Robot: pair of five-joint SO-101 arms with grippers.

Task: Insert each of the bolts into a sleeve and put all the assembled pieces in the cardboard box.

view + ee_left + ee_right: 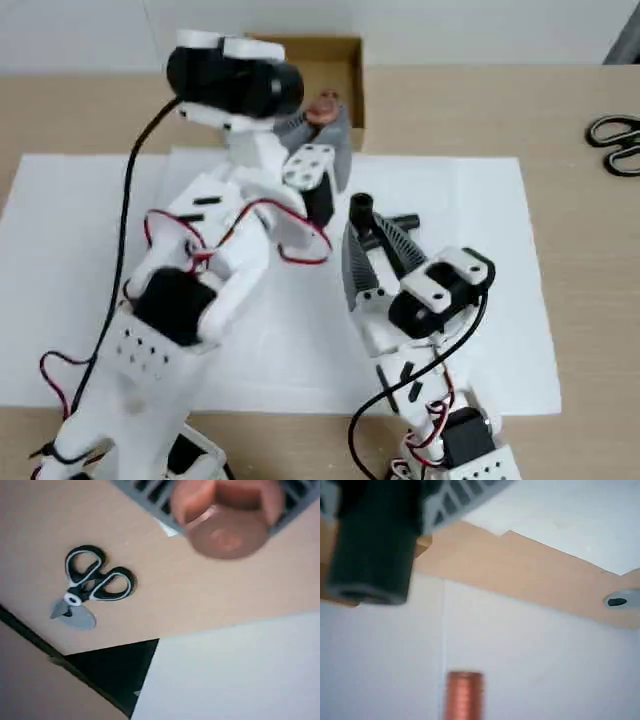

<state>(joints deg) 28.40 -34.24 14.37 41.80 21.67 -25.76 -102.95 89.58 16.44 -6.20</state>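
Copper bolt (226, 532) sits clamped in the left pincer (325, 118), by the front corner of the box (345, 52). Right pincer (368, 232) grips 1 black sleeve (360, 208) over the paper (80, 250), apart from the bolt. A 2nd black piece (403, 221) lies just beside it. Scissors (615, 142) rest well off on the tabletop (500, 110). My worry is that if the 2 parts meet askew (both seem held near the fingertips), the thread could catch the sleeve's rim and twist one loose.

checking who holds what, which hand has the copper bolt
The left hand, up by the cardboard box, is shut on the copper bolt; the right hand holds a black sleeve instead.
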